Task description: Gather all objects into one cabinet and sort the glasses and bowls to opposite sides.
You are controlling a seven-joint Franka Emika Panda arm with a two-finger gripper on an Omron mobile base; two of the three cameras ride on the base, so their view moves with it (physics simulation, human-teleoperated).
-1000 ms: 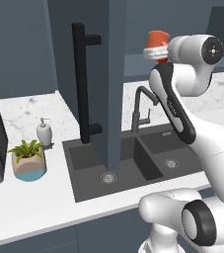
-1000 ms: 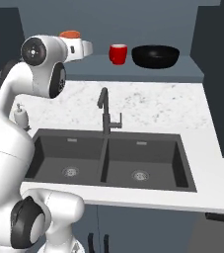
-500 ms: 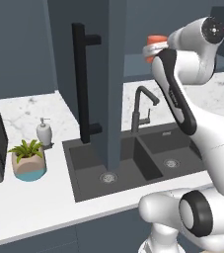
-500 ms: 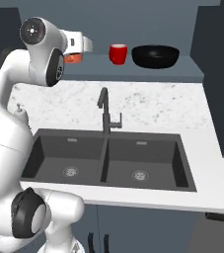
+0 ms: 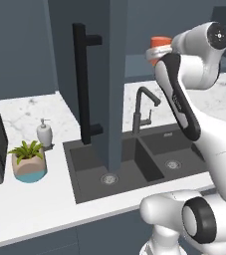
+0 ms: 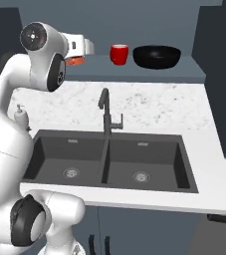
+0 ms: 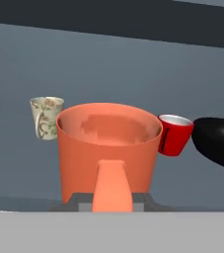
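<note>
My gripper [image 7: 112, 196] is shut on the orange cup [image 7: 108, 148], one finger on either side of its handle, and holds it upright in front of the cabinet shelf [image 7: 15, 178]. From the sides, the gripper [image 6: 77, 52] and the orange cup [image 6: 74, 61] hang at the shelf's left end, beside the open cabinet door [image 5: 112, 74]; the orange cup [image 5: 160, 42] peeks above the forearm. On the shelf stand a pale speckled cup [image 7: 45, 117] at the left, a red cup [image 7: 175, 134] [image 6: 119, 54] at the right, and beyond it the wide black bowl [image 7: 217, 143] [image 6: 157, 56].
Below the shelf a dark double sink [image 6: 109, 159] with a black faucet [image 6: 105, 112] is set in the white marble counter [image 6: 159, 107]. A soap dispenser [image 5: 44, 133] and a potted plant [image 5: 29, 159] stand on the counter at the left. The door's long black handle [image 5: 82, 84] juts out.
The arm's upper joint has swung up and the hand with the orange cup has dropped slightly toward the shelf level. The cups and the bowl on the shelf have stayed put.
</note>
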